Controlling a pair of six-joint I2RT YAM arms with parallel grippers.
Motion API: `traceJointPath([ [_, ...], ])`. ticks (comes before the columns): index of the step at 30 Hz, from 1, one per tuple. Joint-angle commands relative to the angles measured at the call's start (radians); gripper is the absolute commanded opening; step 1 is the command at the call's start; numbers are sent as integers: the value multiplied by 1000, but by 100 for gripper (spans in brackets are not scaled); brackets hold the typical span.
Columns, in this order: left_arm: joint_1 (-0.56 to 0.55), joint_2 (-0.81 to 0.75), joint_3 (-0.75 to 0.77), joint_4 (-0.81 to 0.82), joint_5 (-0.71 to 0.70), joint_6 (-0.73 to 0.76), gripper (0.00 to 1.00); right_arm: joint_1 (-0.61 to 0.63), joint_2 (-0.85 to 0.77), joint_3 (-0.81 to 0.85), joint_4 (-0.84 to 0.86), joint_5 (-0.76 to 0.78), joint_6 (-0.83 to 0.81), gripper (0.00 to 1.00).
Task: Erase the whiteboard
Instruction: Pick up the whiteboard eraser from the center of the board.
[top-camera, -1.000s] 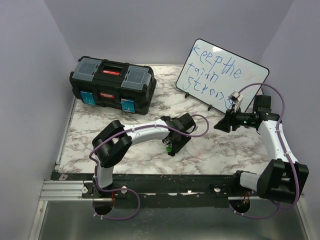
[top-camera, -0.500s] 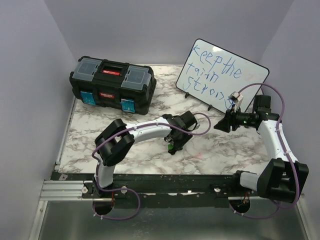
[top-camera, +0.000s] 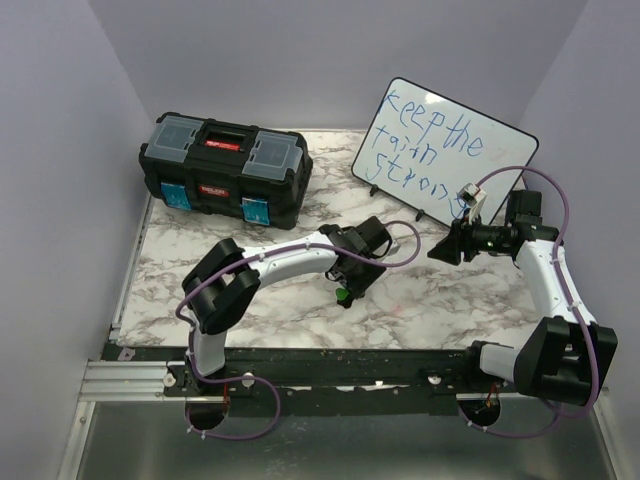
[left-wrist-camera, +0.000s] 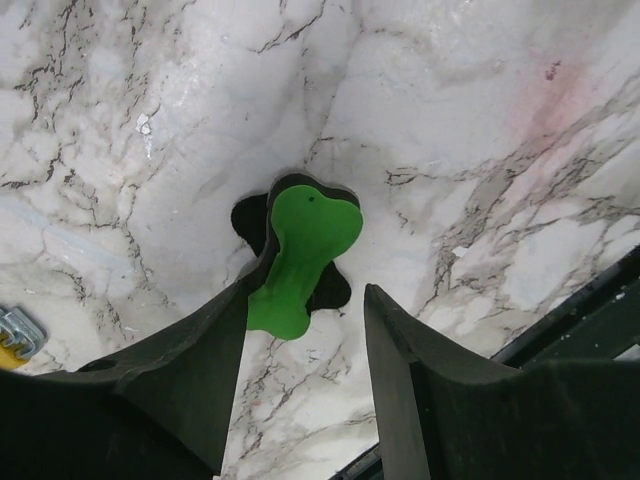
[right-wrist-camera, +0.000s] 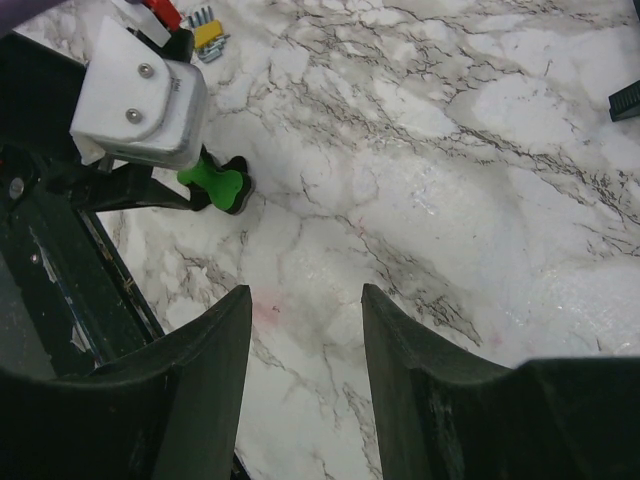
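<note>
The whiteboard (top-camera: 440, 150) stands at the upper right of the top view, its blue writing not yet wiped. The left gripper (left-wrist-camera: 308, 300) hangs over the green eraser (left-wrist-camera: 300, 245), jaws spread, holding nothing. The right gripper (right-wrist-camera: 305, 300) is spread too, and empty. The eraser lies off-centre, partly under one jaw, so closing now may knock it aside.
</note>
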Motion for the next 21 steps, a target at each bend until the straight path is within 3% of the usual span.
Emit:
traceJointPath([
  [1,5,-70,-17,20,64,13,50,4,4,11,-8,2,-7,51],
  [21,69,46,-11,39,174,58,47,4,5,10,-6,5,-4,51],
])
